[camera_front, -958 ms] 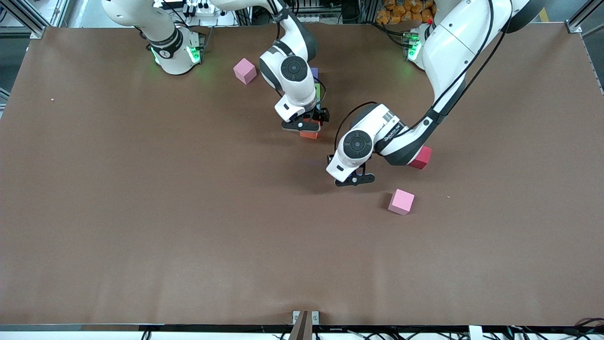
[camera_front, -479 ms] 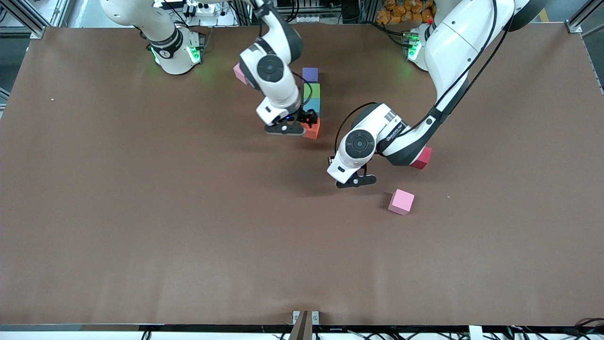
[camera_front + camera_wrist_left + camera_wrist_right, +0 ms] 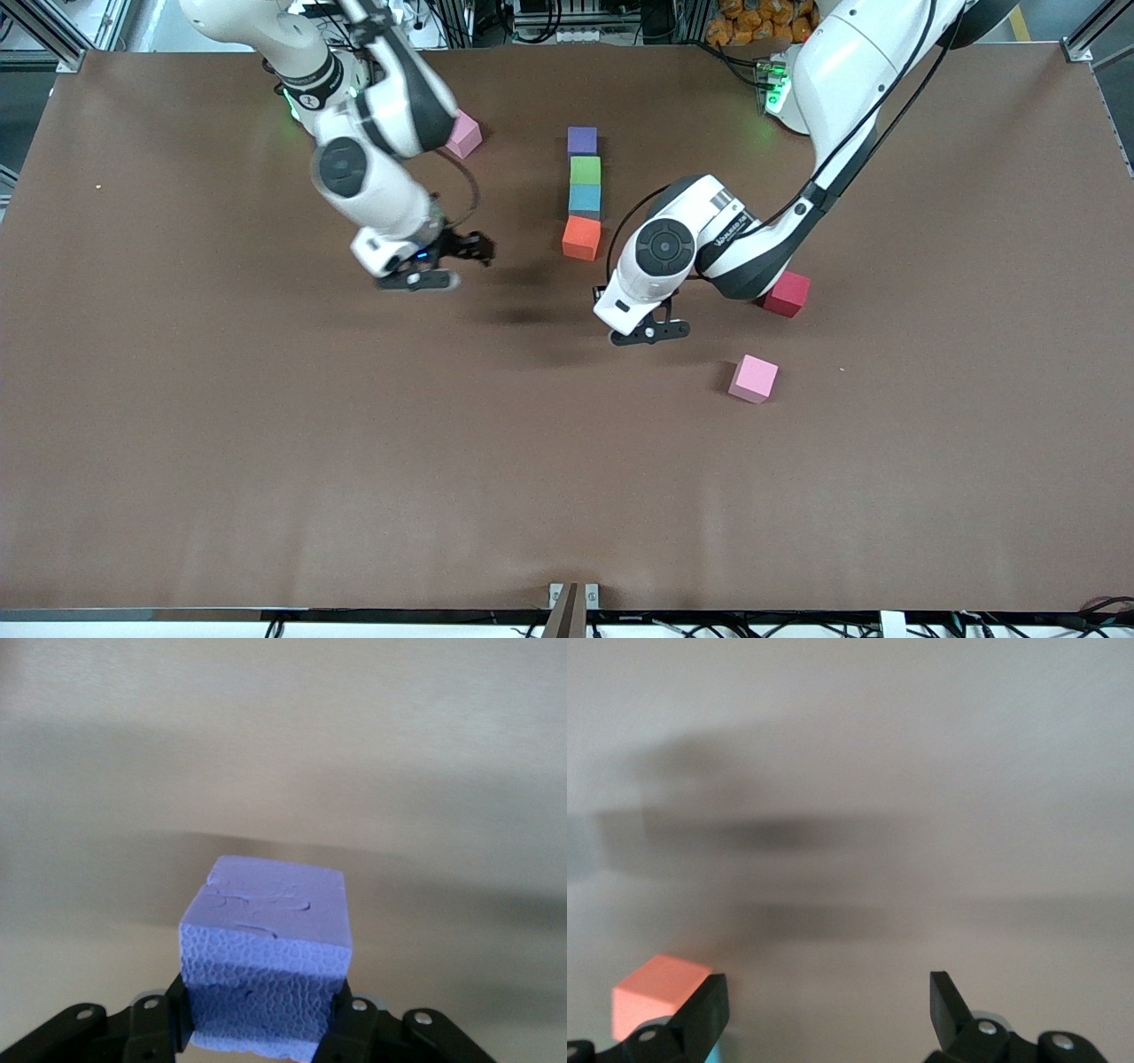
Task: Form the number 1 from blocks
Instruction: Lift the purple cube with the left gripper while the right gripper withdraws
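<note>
Four foam cubes lie in a straight line on the brown table (image 3: 177,443), touching one another. The purple block (image 3: 582,140) is farthest from the front camera, then the green block (image 3: 585,169), the light blue block (image 3: 584,198), and the orange block (image 3: 581,238) nearest to it. Together they read as the upright stroke of a numeral 1.

The fifth cube, a second purple block (image 3: 266,961), is off the table, pinched between the two fingers of the left gripper (image 3: 266,1028). In the front view this gripper (image 3: 651,330) hangs over bare table close to the orange end of the line, so my guess is that the block is meant for that end, either lengthening the stroke or forming a foot or flag. That is only a judgement.

The right gripper (image 3: 443,257) is over bare table toward the right arm's end, well apart from the line. Its wrist view shows the fingers (image 3: 709,1005) spread wide with nothing between them, and a corner of the orange block at the edge. It appears to be clear of the work and moving away.

Three cubes take no part: a pink cube (image 3: 463,135) near the right arm's base, another pink cube (image 3: 754,378) nearer the front camera, and a red cube (image 3: 784,294) partly under the left arm.

There are no containers on the table.
</note>
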Robot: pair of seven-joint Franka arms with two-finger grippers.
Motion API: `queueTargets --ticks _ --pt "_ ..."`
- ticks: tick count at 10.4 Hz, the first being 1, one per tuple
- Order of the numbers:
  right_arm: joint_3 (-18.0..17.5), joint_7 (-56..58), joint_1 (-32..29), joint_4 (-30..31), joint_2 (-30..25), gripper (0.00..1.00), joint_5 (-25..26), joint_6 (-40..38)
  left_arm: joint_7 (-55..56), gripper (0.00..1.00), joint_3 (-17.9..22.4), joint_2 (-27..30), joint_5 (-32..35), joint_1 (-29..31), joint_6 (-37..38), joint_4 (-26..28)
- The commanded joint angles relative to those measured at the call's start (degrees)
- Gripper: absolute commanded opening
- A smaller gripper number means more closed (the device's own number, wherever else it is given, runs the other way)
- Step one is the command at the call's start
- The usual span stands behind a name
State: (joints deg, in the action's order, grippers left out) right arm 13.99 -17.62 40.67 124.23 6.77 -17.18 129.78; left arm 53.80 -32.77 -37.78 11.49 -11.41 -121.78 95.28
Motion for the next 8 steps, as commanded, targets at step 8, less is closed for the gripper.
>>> queueTargets --ticks 8 --pt "-7.71 7.33 -31.91 -32.53 -4.58 1.0 15.51 -30.96 0.34 0.0 5.61 -4.32 -5.77 -10.99 -0.65 -4.48"
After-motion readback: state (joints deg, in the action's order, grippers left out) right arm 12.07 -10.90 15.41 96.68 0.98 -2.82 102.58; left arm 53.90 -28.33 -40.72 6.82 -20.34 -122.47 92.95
